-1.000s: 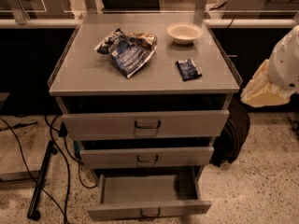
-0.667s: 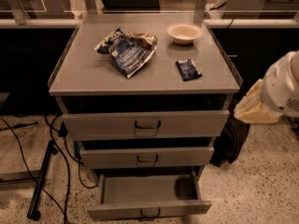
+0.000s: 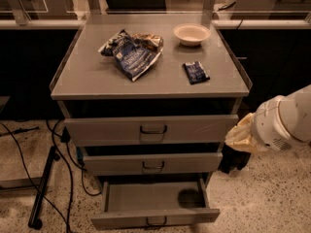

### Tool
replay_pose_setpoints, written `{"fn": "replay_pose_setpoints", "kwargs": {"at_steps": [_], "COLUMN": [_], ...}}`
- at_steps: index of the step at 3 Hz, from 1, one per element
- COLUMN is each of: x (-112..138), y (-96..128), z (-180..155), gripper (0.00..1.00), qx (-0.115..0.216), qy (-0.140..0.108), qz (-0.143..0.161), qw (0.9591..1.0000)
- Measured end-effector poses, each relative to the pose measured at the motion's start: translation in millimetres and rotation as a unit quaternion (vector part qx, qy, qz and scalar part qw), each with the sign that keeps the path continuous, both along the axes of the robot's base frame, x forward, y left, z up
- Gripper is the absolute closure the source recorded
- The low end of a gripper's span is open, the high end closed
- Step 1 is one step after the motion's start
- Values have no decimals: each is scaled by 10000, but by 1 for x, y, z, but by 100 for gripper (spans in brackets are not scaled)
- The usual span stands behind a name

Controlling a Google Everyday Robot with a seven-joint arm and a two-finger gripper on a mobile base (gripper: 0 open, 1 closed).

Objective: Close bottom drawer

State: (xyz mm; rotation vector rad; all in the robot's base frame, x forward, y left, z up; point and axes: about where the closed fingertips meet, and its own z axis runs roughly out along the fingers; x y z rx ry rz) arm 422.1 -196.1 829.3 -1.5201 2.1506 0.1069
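Observation:
The bottom drawer of the grey metal cabinet is pulled out toward me. Its shallow tray is empty and its small dark loop handle faces me. The two drawers above it stick out slightly. My white arm with a beige cover comes in from the right edge, beside the cabinet at the height of the top two drawers. My gripper itself is in view.
On the cabinet top lie a crumpled blue chip bag, a small dark blue packet and a white bowl. Black cables and a stand leg lie on the floor at left. A dark object stands right of the cabinet.
My arm has moved down and slightly left along the cabinet's right side. The drawers and the items on top have not moved.

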Motion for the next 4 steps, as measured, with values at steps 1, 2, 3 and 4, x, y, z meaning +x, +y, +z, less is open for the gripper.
{"fn": "replay_pose_setpoints", "kwargs": {"at_steps": [1, 2, 3, 4], "x": [0, -17, -36, -47], "y": [0, 3, 1, 2], "z": [0, -28, -68, -121], "gripper": [100, 100, 100, 100], "qx": [0, -24, 123, 384], "qy": [0, -22, 8, 59], "qz": [0, -43, -195, -216], "qw": [10000, 10000, 9997, 9990]}}
